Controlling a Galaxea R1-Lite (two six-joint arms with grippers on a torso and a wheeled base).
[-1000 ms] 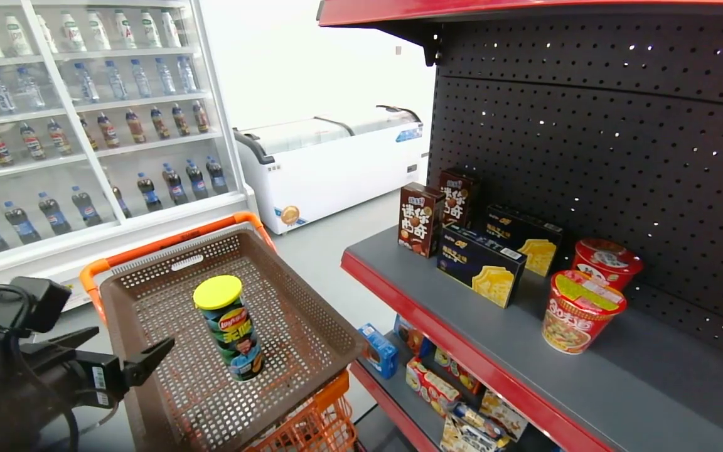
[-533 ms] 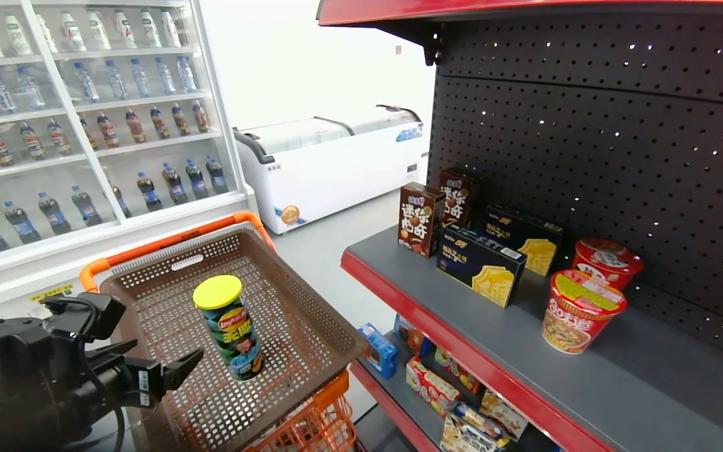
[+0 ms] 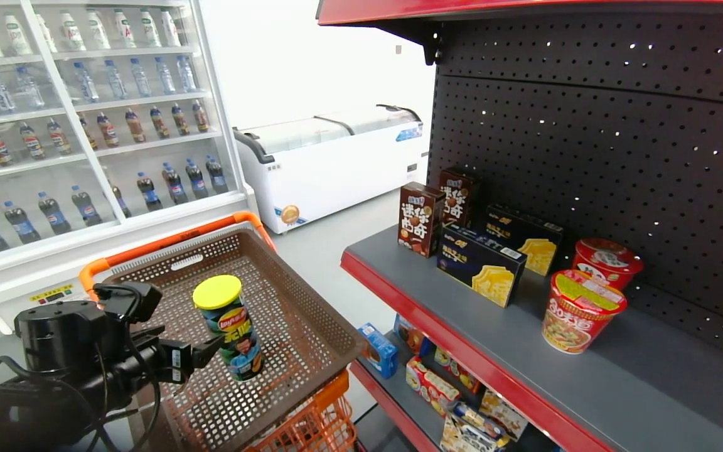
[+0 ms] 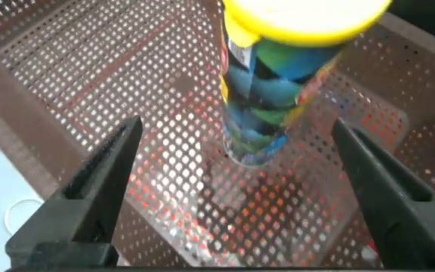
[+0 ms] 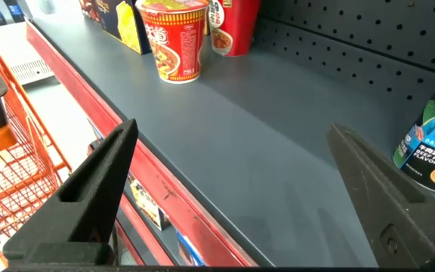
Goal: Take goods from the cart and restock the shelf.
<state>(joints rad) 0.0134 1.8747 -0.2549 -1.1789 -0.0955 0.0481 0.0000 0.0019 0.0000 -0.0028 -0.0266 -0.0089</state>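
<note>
left arm low on the left side, forearm reaching forward, wrist roughly level. left end effector [image 4: 236, 128] jaws spread wide, gripping nothing. head view shows one finger [image 3: 209, 349] clearly; the second is probably hidden behind it. right end effector [image 5: 234, 132] jaws also wide apart, empty.

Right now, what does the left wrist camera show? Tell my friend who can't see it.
A chip can with a yellow lid stands upright in a brown perforated basket. The black fingers of the left gripper are open on either side, not touching it.
</note>
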